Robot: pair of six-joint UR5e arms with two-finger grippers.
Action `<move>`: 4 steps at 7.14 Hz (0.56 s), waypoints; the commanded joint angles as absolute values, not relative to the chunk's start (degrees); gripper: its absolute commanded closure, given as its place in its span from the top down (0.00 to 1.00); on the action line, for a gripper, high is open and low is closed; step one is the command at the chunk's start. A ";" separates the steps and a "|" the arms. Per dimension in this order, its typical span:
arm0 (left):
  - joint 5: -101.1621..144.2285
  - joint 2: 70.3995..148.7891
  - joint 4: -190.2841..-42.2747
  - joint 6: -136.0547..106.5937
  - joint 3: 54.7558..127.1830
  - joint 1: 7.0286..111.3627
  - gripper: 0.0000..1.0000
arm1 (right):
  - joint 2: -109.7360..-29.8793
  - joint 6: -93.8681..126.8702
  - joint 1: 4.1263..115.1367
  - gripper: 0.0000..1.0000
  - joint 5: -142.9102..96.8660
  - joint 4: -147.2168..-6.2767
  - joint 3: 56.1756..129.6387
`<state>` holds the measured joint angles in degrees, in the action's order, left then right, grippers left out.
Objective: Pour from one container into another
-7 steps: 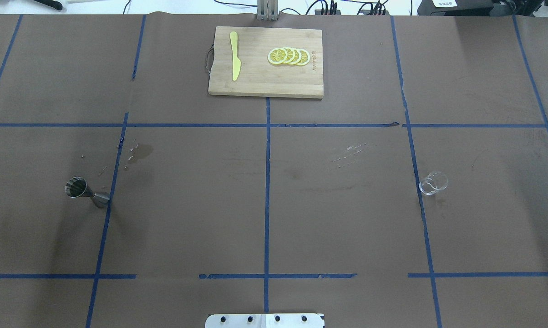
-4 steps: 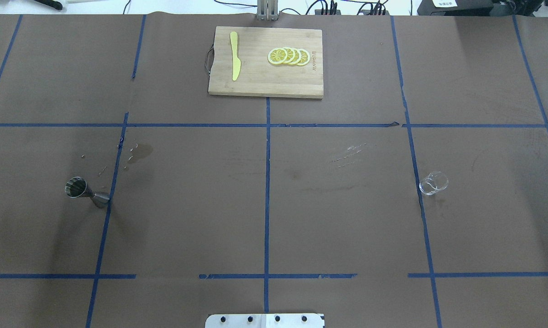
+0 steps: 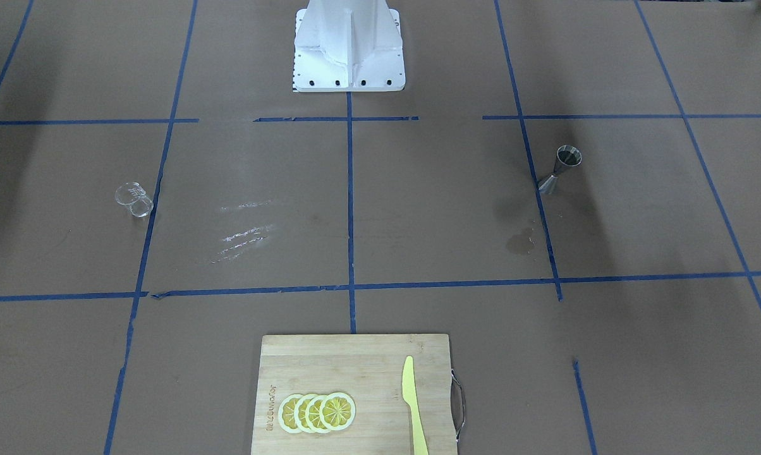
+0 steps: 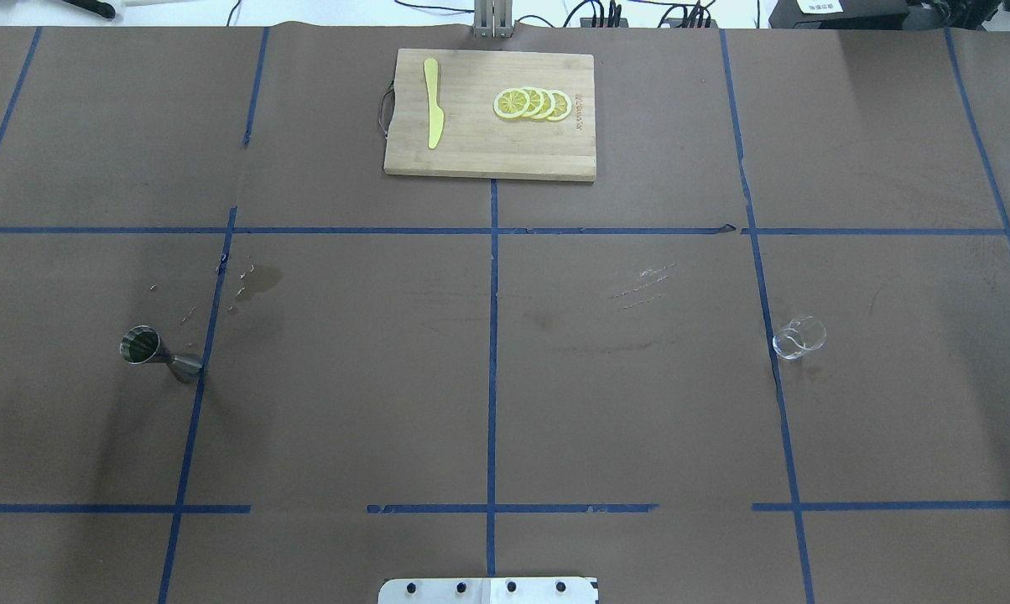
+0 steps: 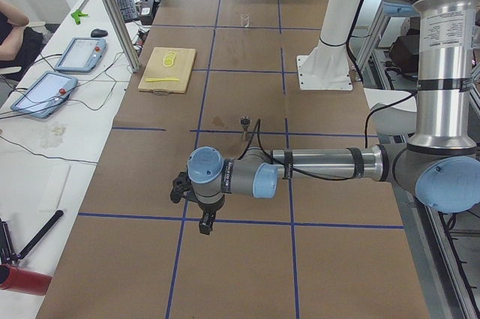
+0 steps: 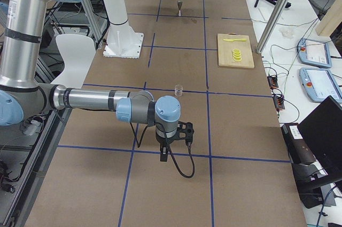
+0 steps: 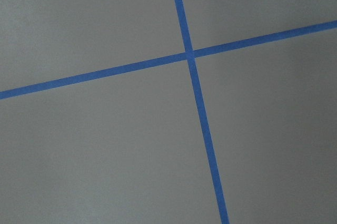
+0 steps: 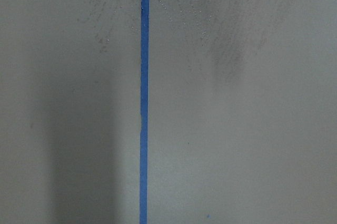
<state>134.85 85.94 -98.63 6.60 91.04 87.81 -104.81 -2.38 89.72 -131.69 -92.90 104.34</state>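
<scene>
The clear glass tumbler (image 4: pixel 799 338) stands upright on the right of the brown table, also seen in the front-facing view (image 3: pixel 134 199) and the right view (image 6: pixel 178 89). The steel hourglass jigger (image 4: pixel 159 355) stands upright on the left, beside a blue tape line (image 3: pixel 560 169) (image 5: pixel 244 124). Neither gripper touches either one. My left gripper (image 5: pixel 204 221) hangs high over the table's left end, well away from the jigger. My right gripper (image 6: pixel 165 155) hangs over the right end, past the tumbler. Both show only in side views, so I cannot tell whether they are open or shut.
A wooden cutting board (image 4: pixel 488 159) at the far middle carries a yellow knife (image 4: pixel 432 113) and lemon slices (image 4: pixel 532 103). A damp stain (image 4: pixel 262 279) lies beyond the jigger. The robot's white base (image 3: pixel 349 57) stands at the near edge. Both wrist views show only brown paper and blue tape.
</scene>
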 commanded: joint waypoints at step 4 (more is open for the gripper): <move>135.61 84.73 -98.61 6.59 91.76 87.80 1.00 | -104.68 -2.11 89.65 1.00 -132.28 -88.86 104.50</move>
